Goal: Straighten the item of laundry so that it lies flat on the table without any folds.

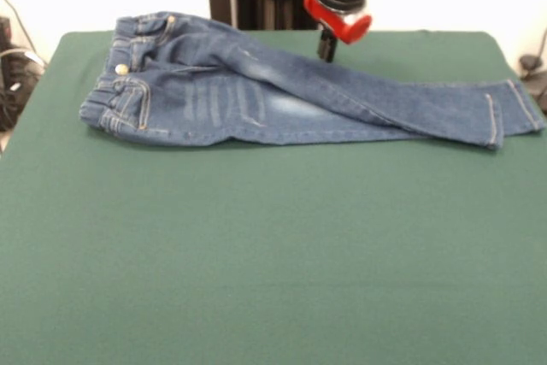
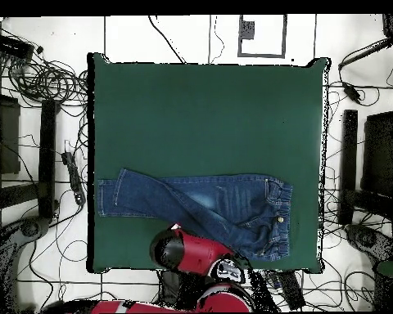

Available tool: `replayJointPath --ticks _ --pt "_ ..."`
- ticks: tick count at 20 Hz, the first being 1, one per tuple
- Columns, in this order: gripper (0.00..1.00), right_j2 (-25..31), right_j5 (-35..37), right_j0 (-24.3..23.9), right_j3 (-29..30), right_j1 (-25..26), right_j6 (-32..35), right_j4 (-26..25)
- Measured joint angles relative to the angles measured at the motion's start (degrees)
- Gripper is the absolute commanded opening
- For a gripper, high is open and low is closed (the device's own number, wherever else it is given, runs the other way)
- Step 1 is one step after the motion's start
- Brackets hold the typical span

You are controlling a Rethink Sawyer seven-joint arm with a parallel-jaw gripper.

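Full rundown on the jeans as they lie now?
The small blue denim jeans lie on the dark green felt-topped table, toward the robot's side. Waistband, with brass button and orange stitching, sits at the front view's left; hems at its right. Pale faded patches mark the thighs. One leg lies crossed over the other, so they are not spread flat. The red and black tool hovers at their far edge.

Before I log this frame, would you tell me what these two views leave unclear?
- Pincer state: front view shows only a small dark tip; overhead, the arm covers it.
- Whether the pincer touches the jeans: cannot tell.
- The jeans' lower leg where the other leg crosses over it: hidden in both views.
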Motion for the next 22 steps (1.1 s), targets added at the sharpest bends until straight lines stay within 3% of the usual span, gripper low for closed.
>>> replayJointPath --ticks 5,14,22 --pt "0.0 -0.2 0.0 1.1 0.0 0.9 0.0 3.8" --pt "0.0 -0.5 0.0 1.4 0.2 1.0 0.0 5.8" --pt "0.0 -4.1 0.4 8.0 0.2 0.5 0.0 12.8"
